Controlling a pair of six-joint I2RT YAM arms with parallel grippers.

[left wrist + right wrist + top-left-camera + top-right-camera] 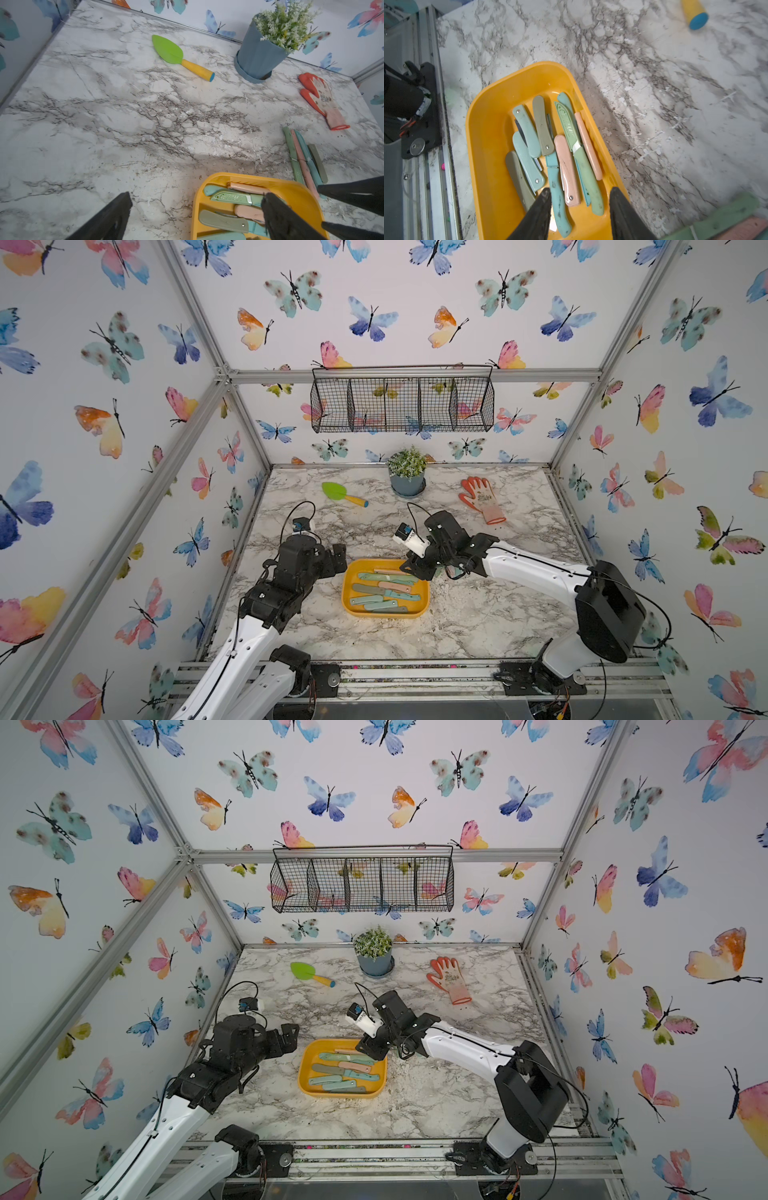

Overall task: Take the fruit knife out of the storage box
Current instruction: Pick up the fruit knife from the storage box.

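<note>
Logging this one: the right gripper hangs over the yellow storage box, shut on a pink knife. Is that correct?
Not quite: it is not shut on a knife. The right wrist view shows the right gripper over the storage box with jaws open and empty; the pink folding knife and the slim pink knife both lie loose in the box.

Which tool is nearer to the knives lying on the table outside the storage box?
Right. The right tool hangs open over the storage box's corner next to the knives on the table. The left tool, also open, is at the box's opposite side.
</note>
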